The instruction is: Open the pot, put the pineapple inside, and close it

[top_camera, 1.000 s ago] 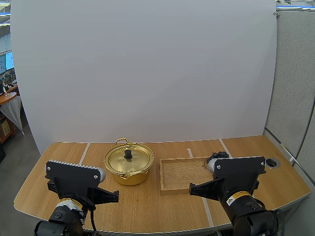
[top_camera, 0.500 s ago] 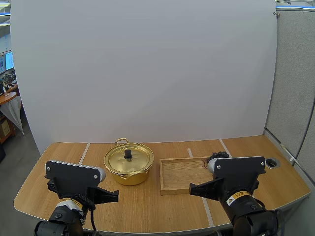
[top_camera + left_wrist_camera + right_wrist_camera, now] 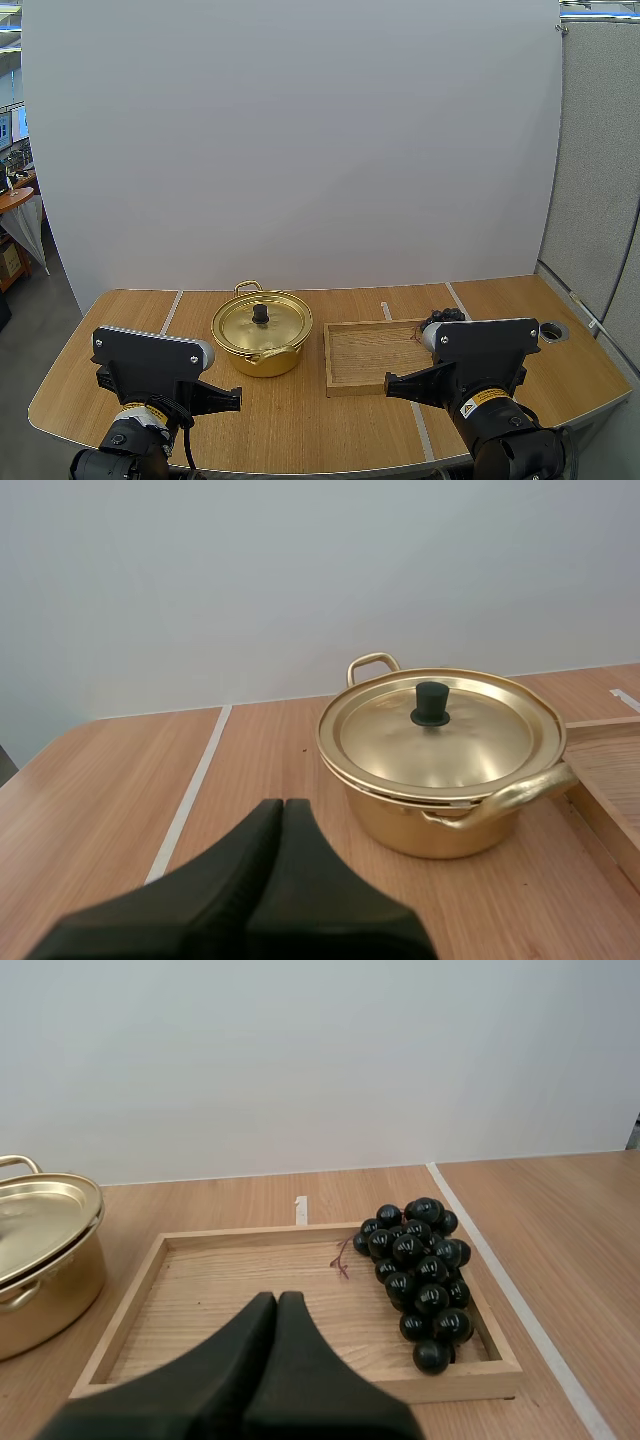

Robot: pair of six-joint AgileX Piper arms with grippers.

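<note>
On the wooden desk (image 3: 300, 420), no change is seen across the last second: pot, tray and both arms are matched position for position with the two earlier high views. For the task, that stillness settles little. The gold pot (image 3: 262, 332) is shown left of centre with its lid (image 3: 437, 737) seated flat and the black knob (image 3: 431, 702) upright. A closed pot fits a stage at which the fruit is yet to go in, and equally one at which something is already shut inside.

Just beside the pot, the shallow wooden tray (image 3: 250, 1300) is seen to the right, apart from it. No pineapple is seen; the fruit on view is a bunch of dark grapes (image 3: 418, 1270), laid in the tray's far right corner, against its right wall. So the task sentence and the scene are at odds.

Both arms are held low at the near edge of the desk. The left hand (image 3: 283, 810) is pressed together into one dark wedge, gripping nothing, aimed toward the pot. The right hand (image 3: 277, 1305) is likewise closed and empty, over the tray's near rim.

What the pot holds is hidden by the lid. From the high view, most of the grapes are screened by the right arm.
</note>
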